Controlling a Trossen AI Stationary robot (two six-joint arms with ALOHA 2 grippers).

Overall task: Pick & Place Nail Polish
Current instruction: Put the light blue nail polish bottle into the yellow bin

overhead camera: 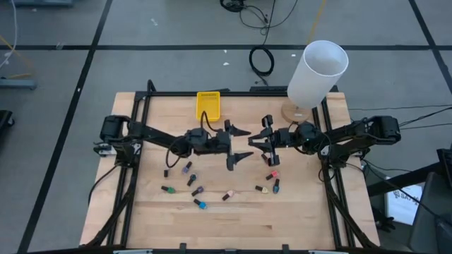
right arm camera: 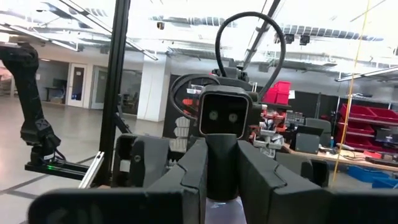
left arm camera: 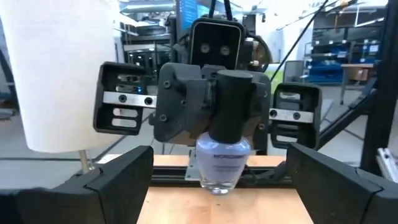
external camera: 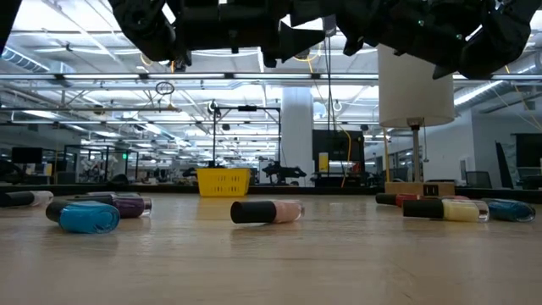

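A light wooden table (overhead camera: 233, 219) is carrying a scatter of nail polish bottles (overhead camera: 200, 204) lying on their sides across its middle and near part. A small yellow bin (overhead camera: 207, 104) is sitting at the far edge, and a white-shaded lamp (overhead camera: 316, 73) is standing at the far right corner.

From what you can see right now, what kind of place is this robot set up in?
Probably a large industrial lab or workshop: the low view shows open ceiling trusses with strip lights, the right wrist view racks of red storage bins, and the wooden table stands on a taped concrete floor.
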